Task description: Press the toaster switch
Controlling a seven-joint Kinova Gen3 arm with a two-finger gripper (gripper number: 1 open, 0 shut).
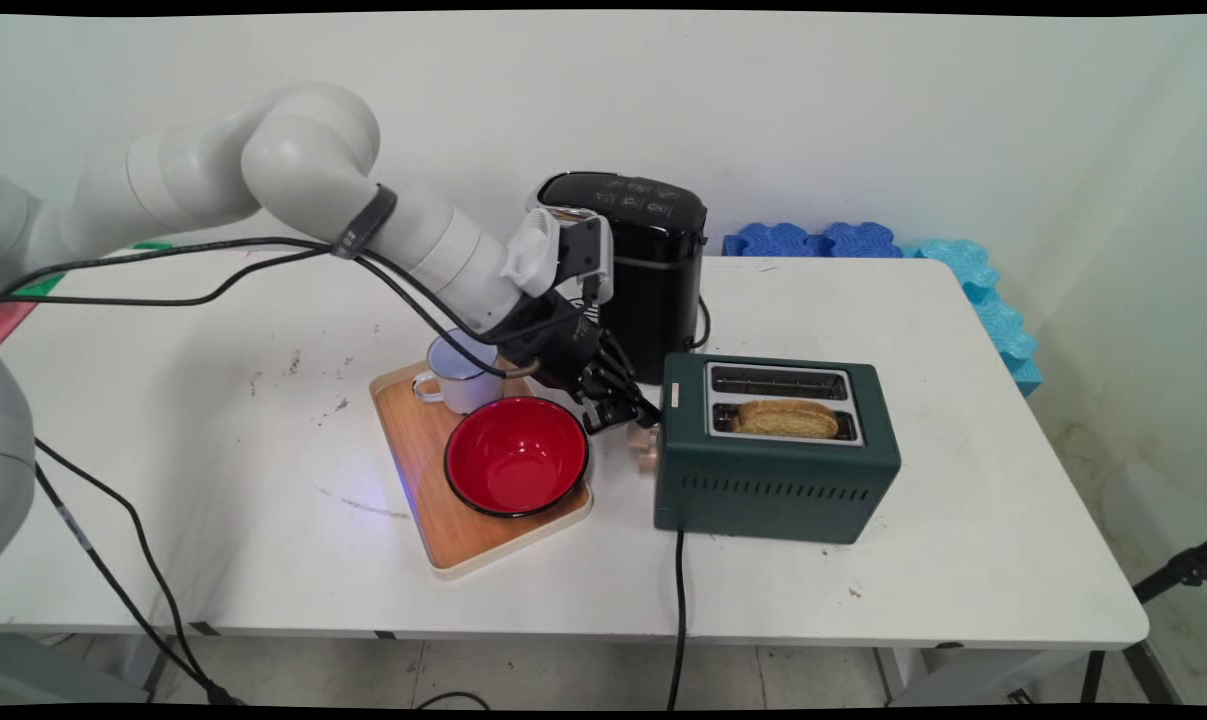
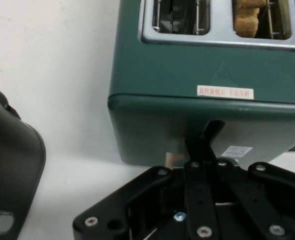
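The white arm (image 1: 263,170) entered from the upper left, its big rounded elbow joint raised high, and from there the forearm sloped down and to the right toward the middle of the worktop. Black cables hung from a dark strap round the forearm and trailed off to the left. The wrist tilted downward, carrying the black pincer (image 1: 631,412) low, close above the worktop. In the hand view the pincer's black linkage (image 2: 207,200) rose from the bottom edge with its bolts showing. The two fingers stood drawn together, leaving no gap between them.
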